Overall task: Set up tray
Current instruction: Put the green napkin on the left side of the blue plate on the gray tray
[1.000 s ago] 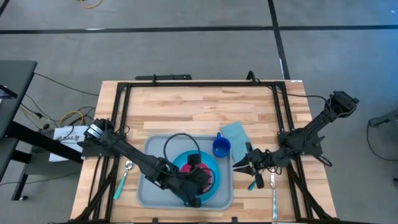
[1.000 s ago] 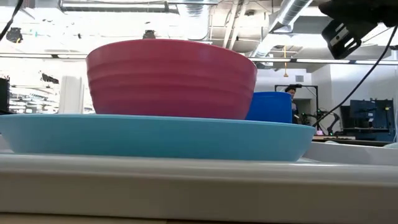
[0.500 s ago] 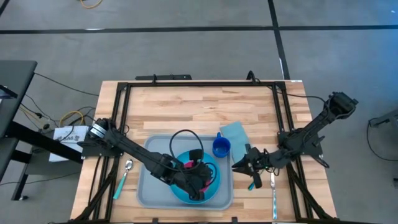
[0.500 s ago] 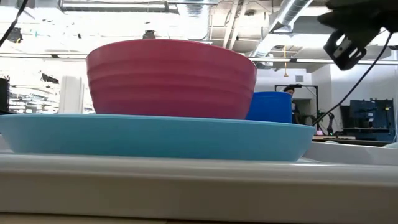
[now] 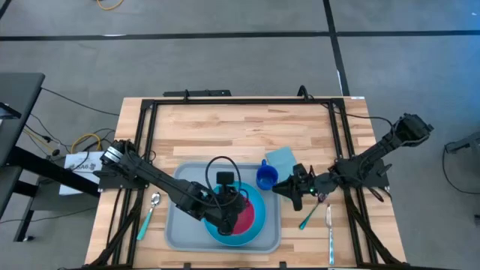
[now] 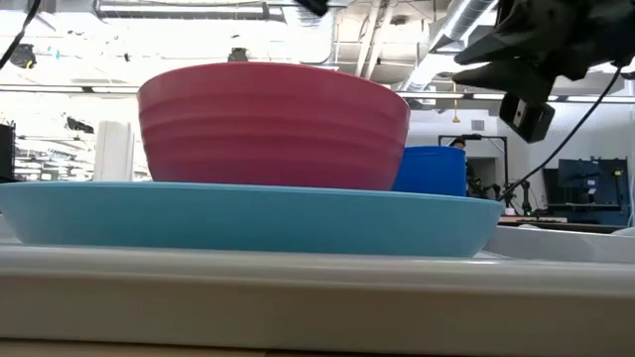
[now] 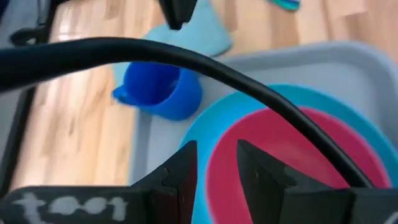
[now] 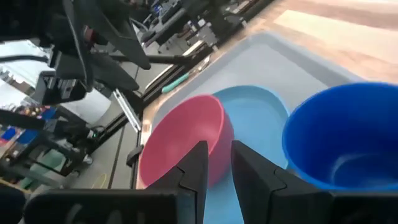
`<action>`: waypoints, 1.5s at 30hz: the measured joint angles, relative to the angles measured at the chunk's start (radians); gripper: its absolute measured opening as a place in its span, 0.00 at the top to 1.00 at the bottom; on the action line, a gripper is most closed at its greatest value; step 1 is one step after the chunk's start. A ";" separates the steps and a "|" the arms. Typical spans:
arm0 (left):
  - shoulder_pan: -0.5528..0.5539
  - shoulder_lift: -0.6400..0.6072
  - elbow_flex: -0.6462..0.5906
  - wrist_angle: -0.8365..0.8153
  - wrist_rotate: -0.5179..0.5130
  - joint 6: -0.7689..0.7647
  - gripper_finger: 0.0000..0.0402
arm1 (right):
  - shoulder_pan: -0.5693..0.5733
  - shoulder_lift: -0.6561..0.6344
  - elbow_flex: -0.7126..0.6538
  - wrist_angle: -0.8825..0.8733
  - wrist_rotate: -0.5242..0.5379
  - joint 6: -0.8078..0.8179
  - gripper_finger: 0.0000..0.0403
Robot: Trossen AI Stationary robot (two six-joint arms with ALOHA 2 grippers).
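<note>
The grey-blue tray lies on the table near its near edge. On it sits a round blue plate, and a pink bowl stands on the plate by its base. My left gripper hovers open just above the bowl's far rim and touches nothing. A blue cup stands at the tray's far right corner. My right gripper is open, close beside the cup on its right, and points at it. The pale teal napkin lies flat beyond the cup.
A teal-handled spoon lies left of the tray. A teal utensil and a metal one lie to its right, under my right arm. Bare wood stretches toward the far edge. Black frame rails border the table.
My left gripper has shifted a little over the bowl toward the table's far side. The bowl has stayed in place on the plate. My right gripper has moved left toward the blue cup.
</note>
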 joint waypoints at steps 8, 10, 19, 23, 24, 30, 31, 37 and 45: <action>-0.038 -0.106 0.000 -0.160 -0.190 -0.017 0.74 | -0.024 0.003 0.000 -0.005 -0.062 0.021 0.84; -0.051 -0.141 0.000 -0.181 -0.243 -0.015 0.74 | -0.034 0.003 0.000 -0.005 -0.061 0.033 0.84; -0.087 -0.254 0.000 -0.232 -0.324 -0.053 0.74 | -0.050 0.003 0.000 -0.003 -0.155 -0.198 0.84; -0.090 -0.266 0.000 -0.238 -0.323 -0.059 0.74 | -0.050 0.003 0.000 0.000 -0.155 -0.253 0.84; -0.090 -0.266 0.000 -0.238 -0.322 -0.060 0.74 | -0.050 0.003 0.000 0.000 -0.155 -0.253 0.84; -0.090 -0.266 0.000 -0.246 -0.312 -0.064 0.74 | -0.012 0.003 0.000 0.008 -0.156 -0.300 0.84; -0.090 -0.266 0.000 -0.252 -0.314 -0.073 0.74 | -0.002 0.003 0.000 0.023 -0.156 -0.330 0.84; -0.093 -0.266 0.000 -0.262 -0.311 -0.133 0.74 | 0.052 0.003 0.036 0.195 -0.158 -0.542 0.84; -0.094 -0.266 0.000 -0.261 -0.303 -0.179 0.74 | 0.100 -0.005 0.111 0.155 -0.207 -0.545 0.84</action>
